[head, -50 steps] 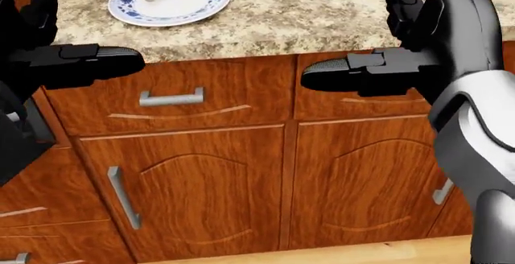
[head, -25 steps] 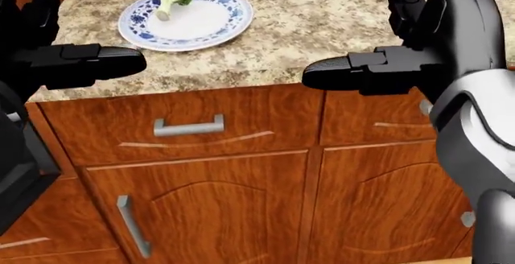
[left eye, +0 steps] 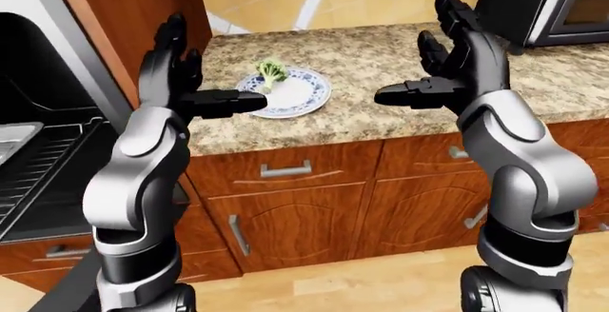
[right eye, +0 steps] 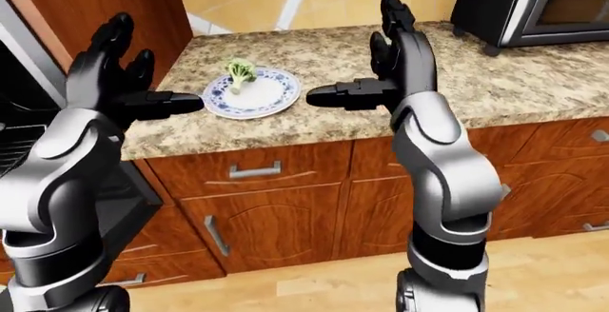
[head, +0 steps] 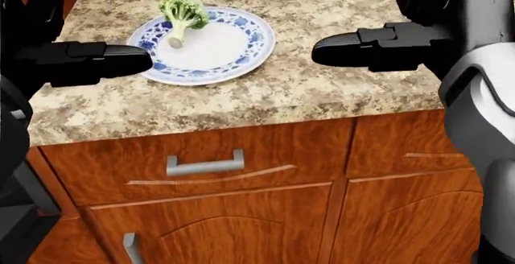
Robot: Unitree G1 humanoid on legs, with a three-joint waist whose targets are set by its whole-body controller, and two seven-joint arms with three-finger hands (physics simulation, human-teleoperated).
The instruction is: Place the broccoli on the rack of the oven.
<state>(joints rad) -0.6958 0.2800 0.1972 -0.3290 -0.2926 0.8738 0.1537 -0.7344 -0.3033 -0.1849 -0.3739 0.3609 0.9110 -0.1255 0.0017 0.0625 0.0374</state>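
Both hands hover spread and empty short of the plate [head: 233,56]: the left hand [left eye: 176,76] nearer its left rim, the right hand [left eye: 457,66] farther right. The broccoli [head: 183,15] lies on the plate's upper left, stalk pointing toward the robot.

Granite counter [head: 322,89] over wooden cabinets [left eye: 314,205], pale floor [left eye: 362,283]

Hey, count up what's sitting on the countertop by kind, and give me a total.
Broccoli: 1
Plate: 1
Microwave: 1
Total: 3
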